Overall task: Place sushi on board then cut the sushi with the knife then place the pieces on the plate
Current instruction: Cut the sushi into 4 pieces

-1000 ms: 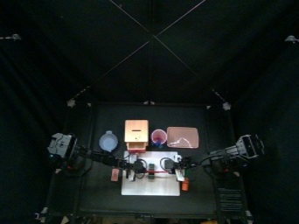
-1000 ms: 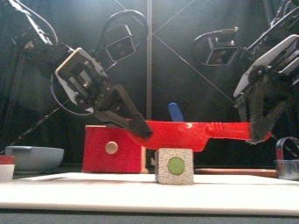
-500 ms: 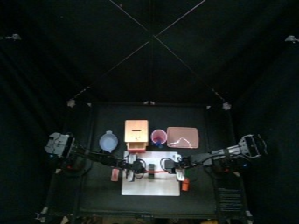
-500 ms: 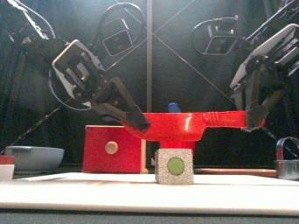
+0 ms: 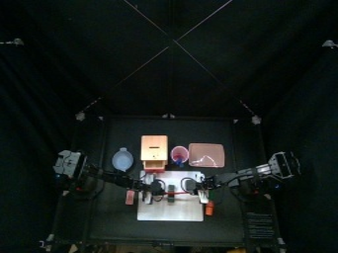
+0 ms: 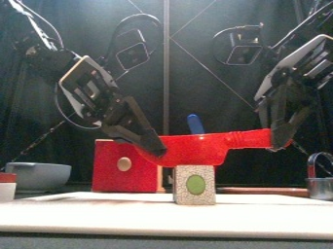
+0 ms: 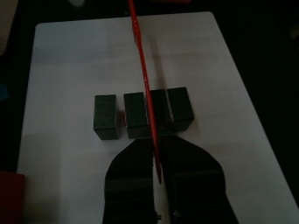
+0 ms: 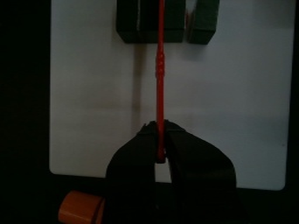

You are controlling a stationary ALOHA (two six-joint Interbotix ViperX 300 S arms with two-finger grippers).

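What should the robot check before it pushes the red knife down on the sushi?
1. Sushi roll lies on the white board: ok.
2. Left end effector shut on the red knife: ok.
3. Right end effector shut on the knife's other end: ok.
4. Knife hangs above the roll: ok.
5. Blade lined up with a seam between blocks: cannot tell.
6. Pink tray sits behind the board: ok.
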